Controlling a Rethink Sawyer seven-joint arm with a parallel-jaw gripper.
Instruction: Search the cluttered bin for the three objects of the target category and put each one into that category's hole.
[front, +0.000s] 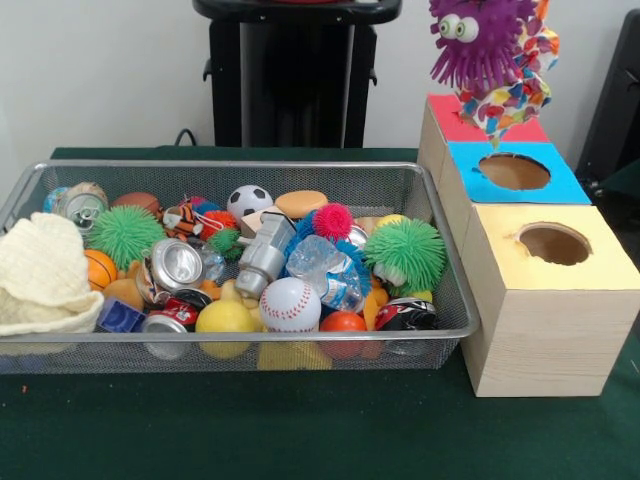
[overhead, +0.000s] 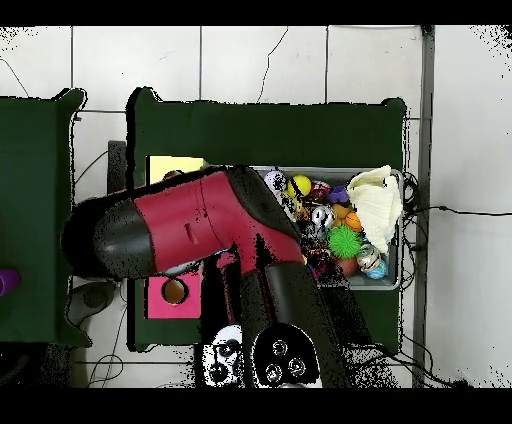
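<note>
One printed cloth (front: 508, 100) hangs in the air over the blue-topped box.

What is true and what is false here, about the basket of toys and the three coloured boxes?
1. A baseball lies in the wire basket. True.
2. A cloth is stuffed into the hole in the yellow-topped box. False: that hole looks empty.
3. In the front view, a cream knitted cloth lies at the basket's left end. True.
4. The purple spiky toy lies in the basket. False: it is up over the blue-topped box, next to a printed cloth.
5. The blue-topped box stands between the red and yellow ones. True.
</note>
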